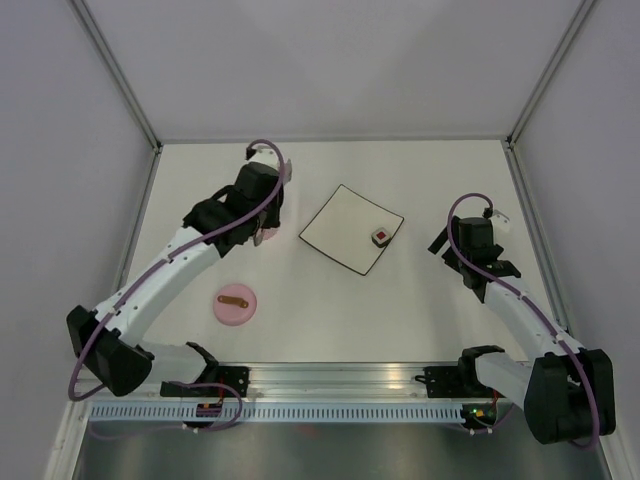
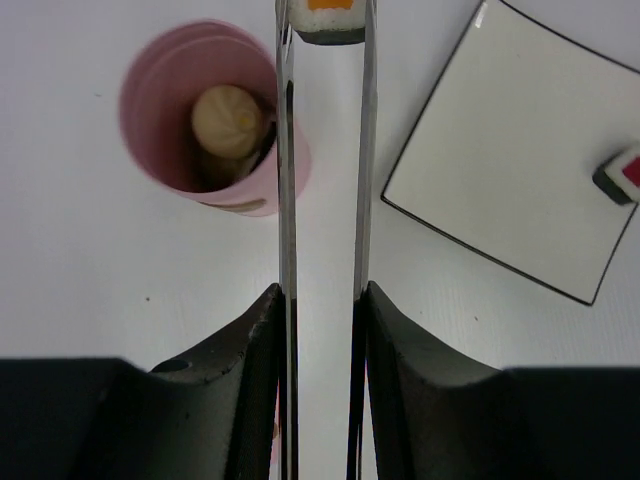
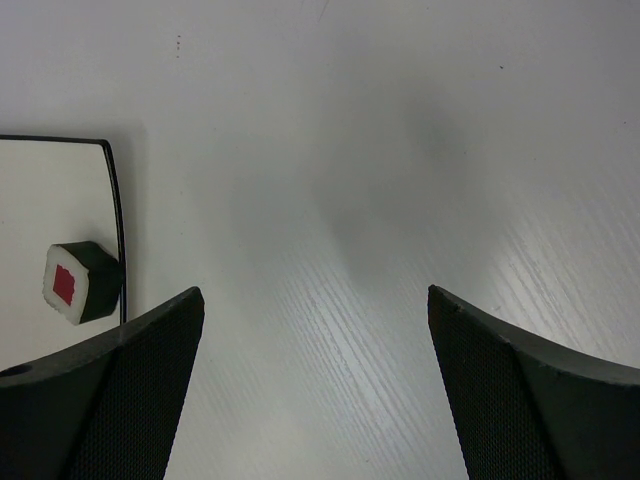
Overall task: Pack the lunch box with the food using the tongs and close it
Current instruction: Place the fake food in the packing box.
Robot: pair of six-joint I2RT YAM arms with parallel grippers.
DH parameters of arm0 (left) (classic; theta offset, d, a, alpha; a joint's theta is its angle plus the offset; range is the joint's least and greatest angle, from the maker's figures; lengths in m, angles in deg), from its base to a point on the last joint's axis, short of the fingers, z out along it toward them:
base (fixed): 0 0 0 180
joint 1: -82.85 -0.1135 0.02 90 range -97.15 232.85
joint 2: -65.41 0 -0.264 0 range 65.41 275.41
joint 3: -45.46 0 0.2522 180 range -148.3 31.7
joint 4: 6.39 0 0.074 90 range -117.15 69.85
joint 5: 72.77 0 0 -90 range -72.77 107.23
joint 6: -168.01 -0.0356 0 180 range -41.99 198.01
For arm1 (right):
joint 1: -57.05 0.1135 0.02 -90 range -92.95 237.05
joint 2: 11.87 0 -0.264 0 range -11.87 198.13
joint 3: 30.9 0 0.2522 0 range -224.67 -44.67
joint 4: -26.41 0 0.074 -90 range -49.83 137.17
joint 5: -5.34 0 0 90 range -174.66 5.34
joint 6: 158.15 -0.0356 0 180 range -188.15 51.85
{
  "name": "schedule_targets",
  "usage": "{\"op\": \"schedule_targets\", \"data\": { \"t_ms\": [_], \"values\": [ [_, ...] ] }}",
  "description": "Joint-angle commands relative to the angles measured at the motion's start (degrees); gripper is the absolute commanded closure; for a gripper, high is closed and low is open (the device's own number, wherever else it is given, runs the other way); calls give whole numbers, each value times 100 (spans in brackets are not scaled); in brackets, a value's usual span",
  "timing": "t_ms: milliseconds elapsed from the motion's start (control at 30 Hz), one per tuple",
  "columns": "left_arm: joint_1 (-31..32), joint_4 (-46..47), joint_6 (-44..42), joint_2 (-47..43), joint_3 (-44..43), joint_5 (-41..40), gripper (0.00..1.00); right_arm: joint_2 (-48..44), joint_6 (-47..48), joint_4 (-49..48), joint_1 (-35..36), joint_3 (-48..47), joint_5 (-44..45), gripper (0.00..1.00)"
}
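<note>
Pale walls are closing in the white table you are working on. From above, your left arm is covering nearly all of the box; only a pink sliver is showing there. The left wrist view is showing it standing open, with a beige ball lying inside and something dark beside the ball that you cannot make out. Your left gripper is squeezing the tongs, whose tips are pinching an orange roll that the top edge is cutting off. A brown mark on the box's side is too blurred to read. The plate is lying right of the box, apart from it, and a red roll is sitting near its right corner. The lid is resting on the table nearer the bases. Your right gripper is hovering beside the plate, jaws wide, nothing between them.
</note>
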Motion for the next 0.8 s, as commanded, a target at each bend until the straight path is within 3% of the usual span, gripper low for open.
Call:
{"op": "schedule_targets", "data": {
  "t_ms": [0, 167, 433, 767],
  "values": [
    [-412, -76, 85, -314, 7, -361, 68, 60, -81, -175, -33, -190, -57, 2],
    [-905, -120, 129, -577, 191, -256, 68, 60, -81, -184, -33, -216, -40, 2],
    [-1055, -331, 295, -823, 429, -247, 67, 121, -99, -193, -33, -216, -66, 2],
    [-1055, -568, 252, -1026, 288, -62, 50, 227, -99, -228, -33, -243, -127, 2]
  ]
}}
